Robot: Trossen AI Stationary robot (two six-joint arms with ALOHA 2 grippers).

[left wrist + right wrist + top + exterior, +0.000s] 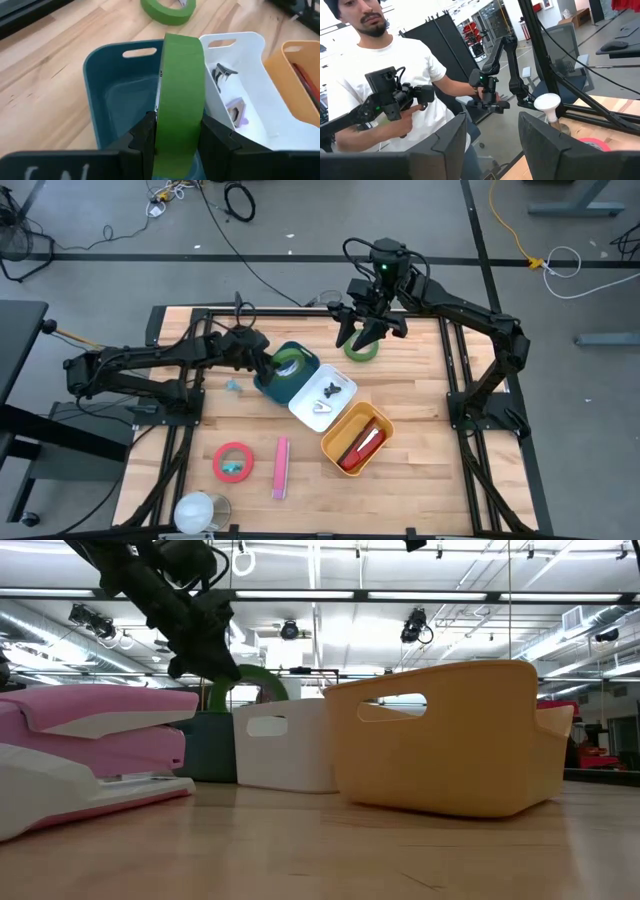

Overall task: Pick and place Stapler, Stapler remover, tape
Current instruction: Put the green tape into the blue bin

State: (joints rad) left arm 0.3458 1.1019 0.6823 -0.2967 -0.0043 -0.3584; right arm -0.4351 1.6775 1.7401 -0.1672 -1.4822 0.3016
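My left gripper is shut on a green tape roll that stands on edge over the teal bin; the high view shows roll and bin mid-table. My right gripper hovers open over a second green tape roll lying flat near the far edge. A black staple remover lies in the white bin. A red stapler lies in the orange bin. A pink stapler and a red tape roll lie near the front edge. My left gripper pinches the green tape roll between its two fingers, one on each flat side of the roll's near part. The roll stands upright on edge, and its far part rises over the teal bin. Whether it touches the bin I cannot tell.
The three bins sit in a touching diagonal row across mid-table. A white round object stands at the near left corner, and a small bluish item lies left of the teal bin. A person holding hand controllers shows beyond the table.
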